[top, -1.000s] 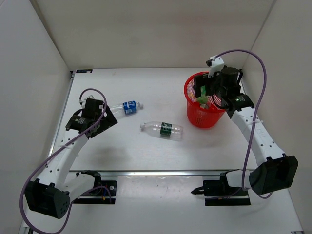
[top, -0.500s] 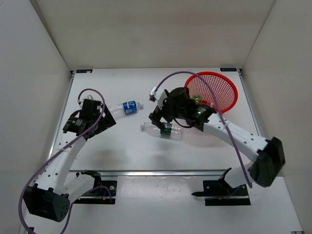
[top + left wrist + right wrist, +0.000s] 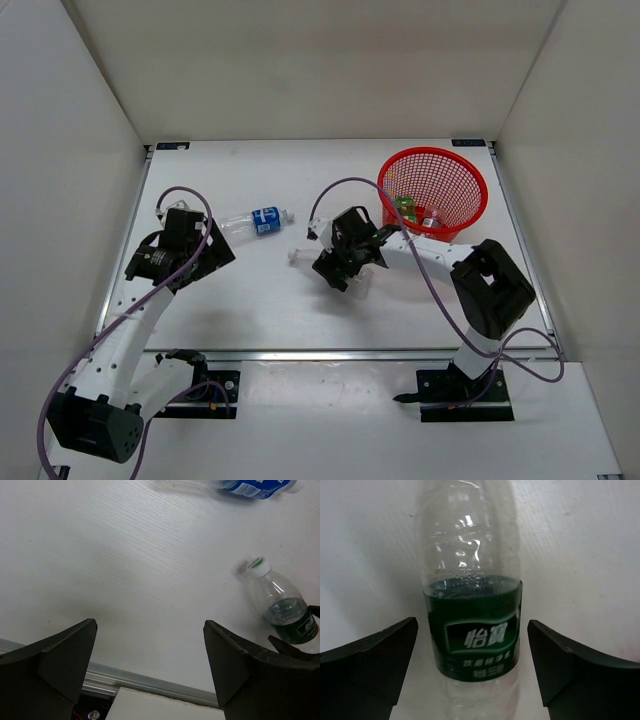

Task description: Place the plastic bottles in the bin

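A clear bottle with a dark green label (image 3: 472, 630) lies on the table between the spread fingers of my right gripper (image 3: 472, 667), which is open and low over it. In the top view the right gripper (image 3: 340, 268) covers most of this bottle, and only its two ends show. A clear bottle with a blue label (image 3: 256, 220) lies further left. My left gripper (image 3: 200, 255) is open and empty, near the blue bottle but apart from it. The red mesh bin (image 3: 470, 185) stands at the back right and holds a green bottle (image 3: 405, 208) and another bottle (image 3: 430, 220).
White walls close in the table on three sides. A metal rail (image 3: 150, 682) runs along the front edge. The left wrist view shows the blue-label bottle (image 3: 250, 486) at the top and the green-label bottle (image 3: 282, 612) at the right.
My right arm has swung left from over the bin and come down over the green-label bottle, with the jaws open around it. The left arm has barely moved.
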Available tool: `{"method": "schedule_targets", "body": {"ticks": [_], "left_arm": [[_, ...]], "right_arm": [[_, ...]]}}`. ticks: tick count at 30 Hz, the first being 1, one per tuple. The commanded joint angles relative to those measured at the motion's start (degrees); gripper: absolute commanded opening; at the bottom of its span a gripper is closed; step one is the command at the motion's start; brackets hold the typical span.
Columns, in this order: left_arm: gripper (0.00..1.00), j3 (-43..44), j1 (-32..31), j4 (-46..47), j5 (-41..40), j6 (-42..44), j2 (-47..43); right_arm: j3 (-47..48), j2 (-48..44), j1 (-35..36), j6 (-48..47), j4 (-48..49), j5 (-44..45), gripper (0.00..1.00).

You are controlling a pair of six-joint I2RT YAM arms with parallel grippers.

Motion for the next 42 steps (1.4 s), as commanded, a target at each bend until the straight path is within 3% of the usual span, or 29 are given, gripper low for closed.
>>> {"method": "schedule_targets", "body": {"ticks": [1, 4, 6, 10, 11, 12, 16, 21, 24, 27, 28, 29, 30, 33, 38, 42], "left_arm": [[0.99, -0.07, 0.45, 0.85, 0.38, 0.86, -0.33], [0.99, 0.54, 0.27, 1.21, 0.65, 0.69, 0.98], [0.99, 1.51, 0.18, 1.12, 0.74, 1.04, 1.86], [0.99, 3.61, 0.45, 2.34, 0.74, 3.75, 3.0], [0.98, 4.67, 0.36, 3.22, 1.09, 4.55, 4.14], [0.99, 5.29, 0.27, 3.58, 1.61, 6.3, 5.37], [0.99, 10.12, -0.78, 5.51, 2.94, 11.75, 10.91], [0.99, 18.28, -0.88, 7.44, 4.87, 17.39, 19.87], [0.99, 22.76, -0.26, 8.67, 8.9, 24.05, 25.22], [0.99, 29.87, 0.62, 7.54, 10.05, 27.4, 32.08], [0.98, 33.47, 1.06, 5.71, 8.93, 28.1, 35.4], [0.99, 35.51, 0.89, 4.99, 8.22, 29.24, 38.13], [0.99, 38.66, 1.06, 4.2, 8.04, 29.51, 39.47], [0.99, 43.94, 1.76, 3.67, 10.13, 31.27, 43.86], [0.99, 48.09, 3.08, 4.19, 12.68, 31.45, 45.28], [0.99, 50.64, 3.35, 3.67, 16.64, 33.98, 46.6]], "right_arm": [[-0.8, 0.48, 0.76, 0.66, 5.0, -4.09, 0.88], [-0.54, 0.67, 0.05, 3.12, 6.4, -5.25, 0.74], [0.95, 0.31, -0.12, 3.48, 5.45, -4.46, 0.59], [8.23, -4.5, -0.21, 4.17, 1.75, -0.69, 0.43], [9.73, -6.87, -0.65, 4.61, 1.57, 0.28, 0.21], [10.18, -9.07, -0.91, 5.4, 2.62, 1.16, 0.17], [10.71, -20.85, -4.51, 7.51, 6.84, 5.3, 0.25], [11.51, -26.66, -20.58, 17.87, 3.42, 0.55, 0.29], [10.1, -27.72, -27.17, 17.54, 1.84, -0.58, 0.31], [10.88, -26.85, -31.4, 21.57, -1.76, -0.68, 0.49], [11.32, -26.5, -33.24, 21.93, -3.07, -1.46, 0.63], [10.89, -26.49, -33.78, 22.89, -3.61, -2.16, 0.88], [11.06, -26.67, -35.61, 23.94, -3.87, -3.91, 0.99], [11.06, -28.94, -36.25, 23.78, -1.77, -4.81, 0.99], [16.68, -30.18, -31.07, 21.41, -4.13, 2.74, 0.99], [20.64, -30.8, -30.62, 22.63, -6.42, 1.79, 0.99]]}}
